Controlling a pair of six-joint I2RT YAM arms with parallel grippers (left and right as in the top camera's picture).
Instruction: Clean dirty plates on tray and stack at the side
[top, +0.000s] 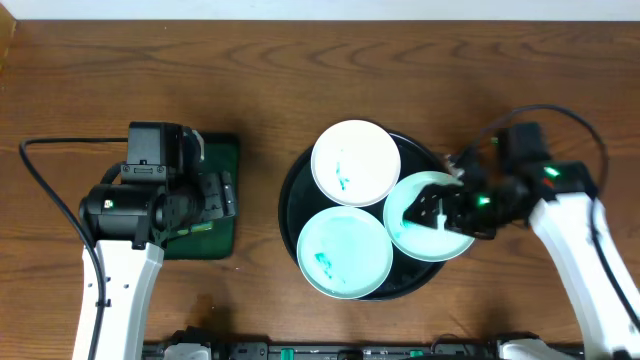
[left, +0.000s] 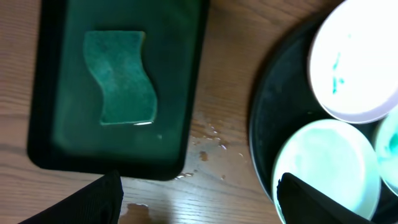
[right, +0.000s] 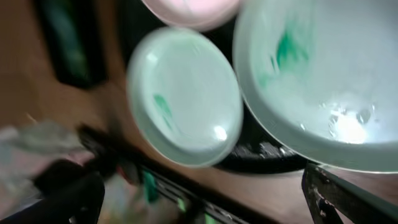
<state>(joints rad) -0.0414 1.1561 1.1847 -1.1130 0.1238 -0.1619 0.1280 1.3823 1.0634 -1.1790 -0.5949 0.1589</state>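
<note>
Plates, three of them, all sit on the round black tray (top: 294, 205) in the middle of the table (top: 100, 60). They are packed close, edge by edge. The far plate (top: 355, 162) is mostly white with just a few small teal marks, and its far edge pokes out past the rim of the black tray. The near plate (top: 345, 252) has a pale teal film all over it and a darker smear near its left side. The right plate (top: 398, 215) is smeared teal too, looks wet and shiny in your right wrist view, and hangs out over the rim on the right. Your right gripper (top: 440, 212) is above this plate with its fingers spread wide. Nothing sits between the tips, and you cannot tell from these views if a finger touches the plate. Your left gripper (top: 215, 195) is well apart from the plates, above the small dark green tray (top: 224, 150) on the left side of the table. Its fingers are spread wide too and hold nothing. A wavy green sponge (left: 121, 78) lies flat in that green tray, away from both fingers. A few water drops (left: 208, 140) sit on the wood between the green tray and the black tray.
</note>
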